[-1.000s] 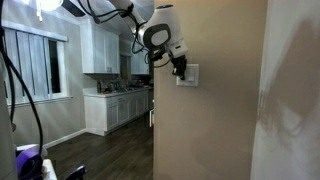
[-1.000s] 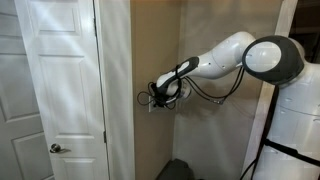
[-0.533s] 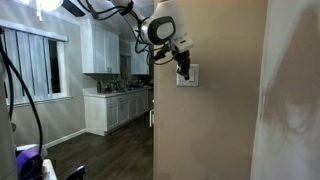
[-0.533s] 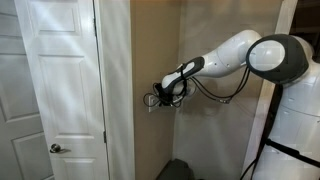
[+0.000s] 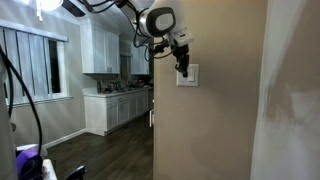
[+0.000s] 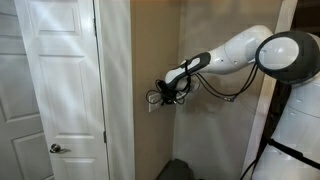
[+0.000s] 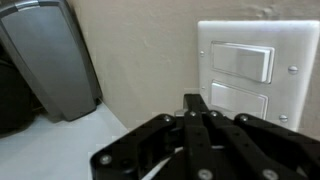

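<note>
Jaws of my gripper [image 7: 195, 102] are clenched shut on nothing, tips right at the white switch plate [image 7: 250, 80], at two o'clock from them; contact I cannot tell.

Closed gripper [image 7: 195, 102] stands close up to the switch plate [image 7: 255, 75]. No way forward: the wall [image 5: 210, 125] blocks it. The door frame [image 6: 118, 90] hems one side and a grey bin [image 7: 50, 60] stands by the wall — free air remains over the dark floor [image 5: 100, 150].
</note>
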You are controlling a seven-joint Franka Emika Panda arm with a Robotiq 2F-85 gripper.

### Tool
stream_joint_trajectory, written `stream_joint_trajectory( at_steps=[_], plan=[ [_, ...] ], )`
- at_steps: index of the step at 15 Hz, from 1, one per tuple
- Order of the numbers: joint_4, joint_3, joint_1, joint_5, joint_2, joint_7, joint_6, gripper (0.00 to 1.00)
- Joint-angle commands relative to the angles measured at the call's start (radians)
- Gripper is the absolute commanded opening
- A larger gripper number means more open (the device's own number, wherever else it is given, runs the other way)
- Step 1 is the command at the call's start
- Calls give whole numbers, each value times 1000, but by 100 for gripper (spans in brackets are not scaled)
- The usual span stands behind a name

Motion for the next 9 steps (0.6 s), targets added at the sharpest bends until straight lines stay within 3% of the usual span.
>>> stream_joint_trajectory(
  at_steps=[1, 9],
  plan=[
    [-88, -2, -30, -28, -102, 20, -58, 0],
    [-228, -24, -86, 16, -264, 1, -120, 0]
  ],
)
